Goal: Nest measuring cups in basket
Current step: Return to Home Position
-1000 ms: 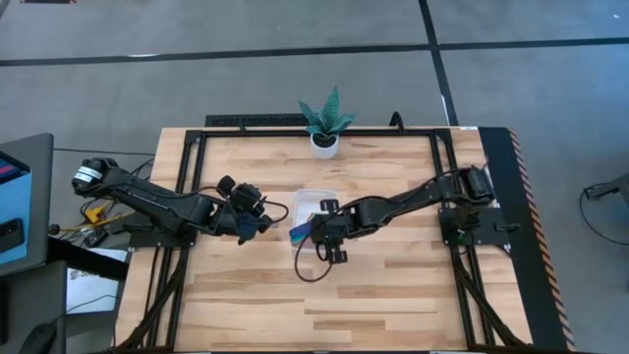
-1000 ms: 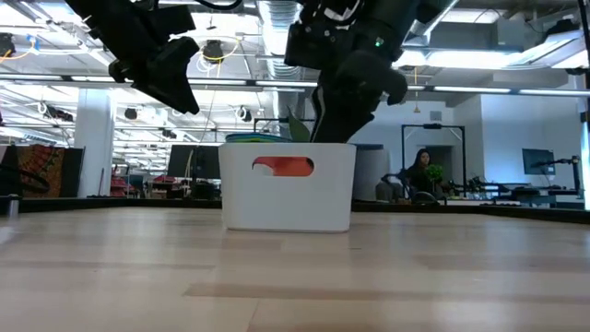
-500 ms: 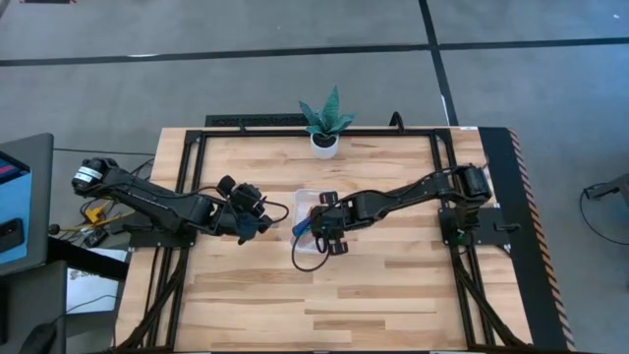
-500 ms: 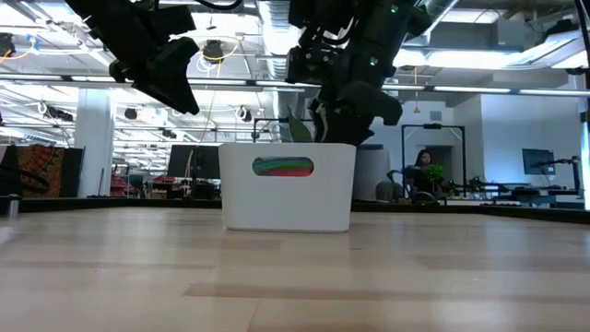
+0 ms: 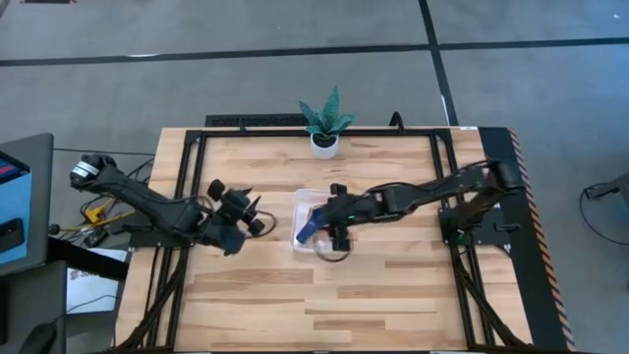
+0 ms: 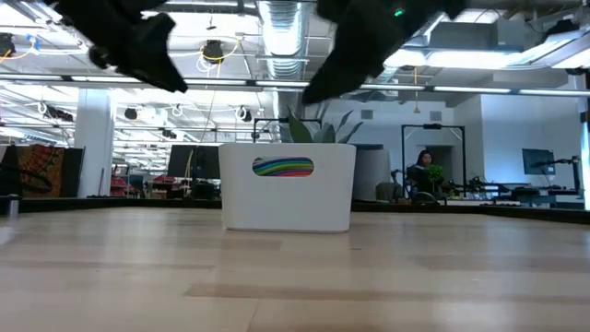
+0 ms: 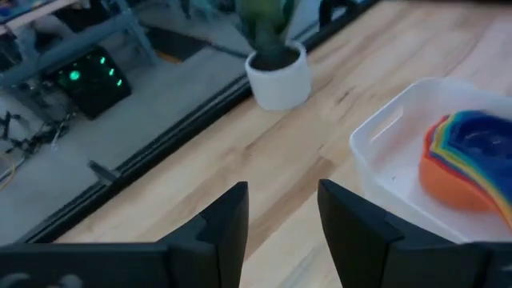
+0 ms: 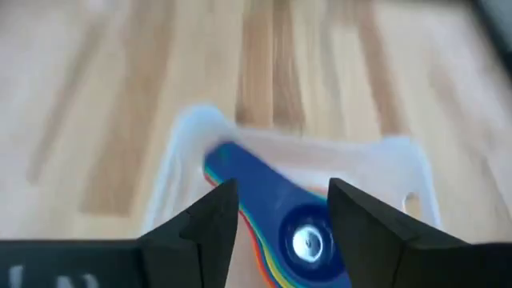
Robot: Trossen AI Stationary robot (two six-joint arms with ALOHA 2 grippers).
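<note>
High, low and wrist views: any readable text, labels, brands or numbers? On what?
None readable.
White rectangular plastic basket, nested rainbow-coloured plastic measuring cups, white round plant pot: no print shows.
Diagonal-striped warning tape on the right edge of the wooden table: stripes only.
Screens in the room behind: too small to read.

The tabletop (image 5: 393,290) is pale wood in long planks, smooth with a soft satin sheen and a visible grain. The small white rectangular plastic basket (image 6: 286,207) has smooth, faintly glossy walls and looks slightly translucent at its rim. The nested stack of rainbow-coloured plastic measuring cups (image 7: 468,160) is smooth and glossy. The left tool (image 7: 284,192) and the right tool (image 8: 284,192) have dark matt fingers, seemingly plastic. The round white plant pot (image 7: 278,76) is smooth with a dull shine. The black frame (image 5: 265,122) edging the tabletop looks like matt metal.
</note>
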